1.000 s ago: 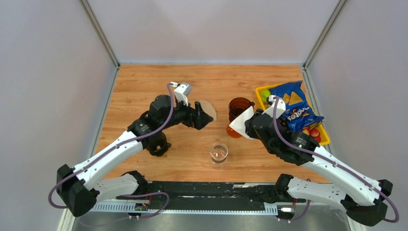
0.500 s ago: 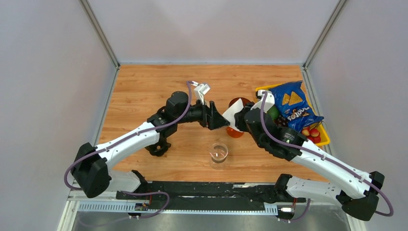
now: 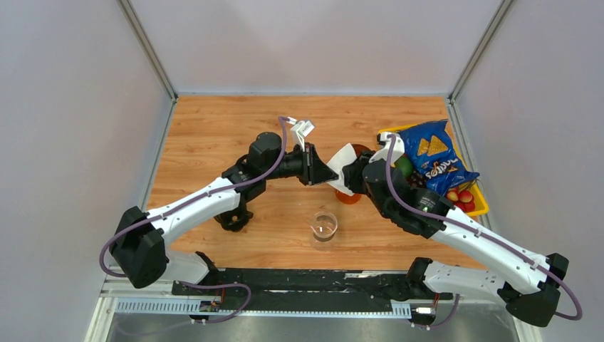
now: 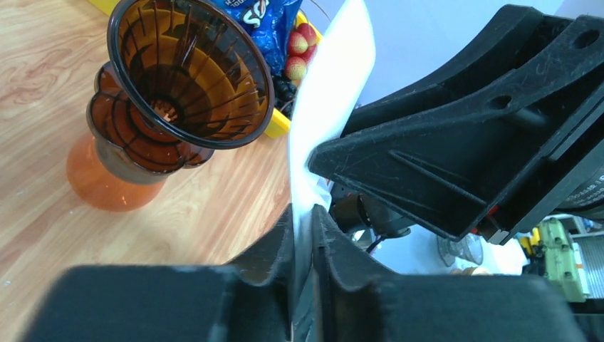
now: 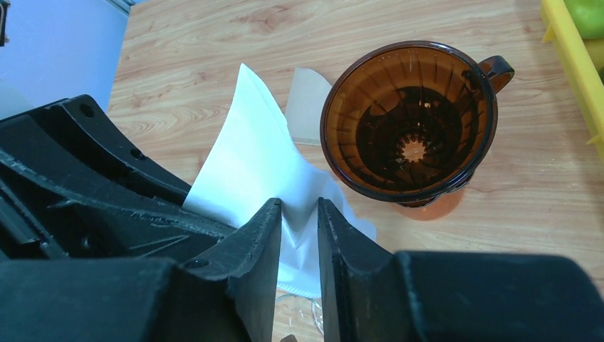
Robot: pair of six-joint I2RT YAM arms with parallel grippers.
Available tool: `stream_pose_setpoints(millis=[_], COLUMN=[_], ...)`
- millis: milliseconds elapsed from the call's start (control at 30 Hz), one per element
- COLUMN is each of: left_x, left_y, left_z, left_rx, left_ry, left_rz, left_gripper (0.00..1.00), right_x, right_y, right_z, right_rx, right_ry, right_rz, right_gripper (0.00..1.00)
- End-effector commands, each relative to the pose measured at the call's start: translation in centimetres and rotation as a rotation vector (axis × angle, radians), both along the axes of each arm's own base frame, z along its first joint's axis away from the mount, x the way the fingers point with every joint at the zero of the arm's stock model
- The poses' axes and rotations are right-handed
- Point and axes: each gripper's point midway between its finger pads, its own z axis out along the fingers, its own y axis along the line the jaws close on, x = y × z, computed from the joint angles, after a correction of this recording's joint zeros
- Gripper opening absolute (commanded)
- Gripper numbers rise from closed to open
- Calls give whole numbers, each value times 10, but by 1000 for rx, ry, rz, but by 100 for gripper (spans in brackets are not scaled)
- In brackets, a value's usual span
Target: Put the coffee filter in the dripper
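Coffee filter (image 3: 342, 161) is now pinched shut by both grippers. The left gripper (image 4: 303, 214) just swung over to join the right gripper (image 5: 299, 206), probably to open the filter up beside the dripper (image 5: 412, 121), near the middle of the tabletop (image 3: 214, 135).

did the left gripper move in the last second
Yes. The left gripper has shifted right in the top view, from left of the glass beaker to roughly in line with it, meeting the coffee filter beside the dripper.

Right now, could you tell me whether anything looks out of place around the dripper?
Yes: both the left gripper and right gripper pinch one white coffee filter, bent between them beside the empty dripper. A second filter lies flat on the table.
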Motion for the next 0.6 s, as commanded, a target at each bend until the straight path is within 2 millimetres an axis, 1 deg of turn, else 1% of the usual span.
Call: stream_pose_setpoints(millis=[0,67,133,233,333,400,467,567], left_x=[1,1,0,-3,-6,-5,-5,-5], left_y=[-8,-6,-2,5,14,20,28,43], left_z=[22,20,16,11,16,19,19,19], left_rx=[-43,-27,-5,34,46,49,55,62], left_ry=[-58,-68,-90,-140,-211,-259,-292,-332], left_rz=[-26,-23,-24,-31,-31,-16,-14,-19], left_gripper=[8,1,0,0,0,0,0,0], right_x=[3,3,3,2,1,4,9,16], right_y=[1,0,-4,-12,-25,-31,-36,-43], right_z=[10,13,17,23,30,33,27,16], right_rx=[19,13,-5,-101,-141,-136,-137,-131], right_ry=[-34,-45,-62,-102,-122,-119,-94,-46], right_rz=[5,2,5,57,77,86,108,145], right_gripper=[30,37,48,64,82,89,95,97])
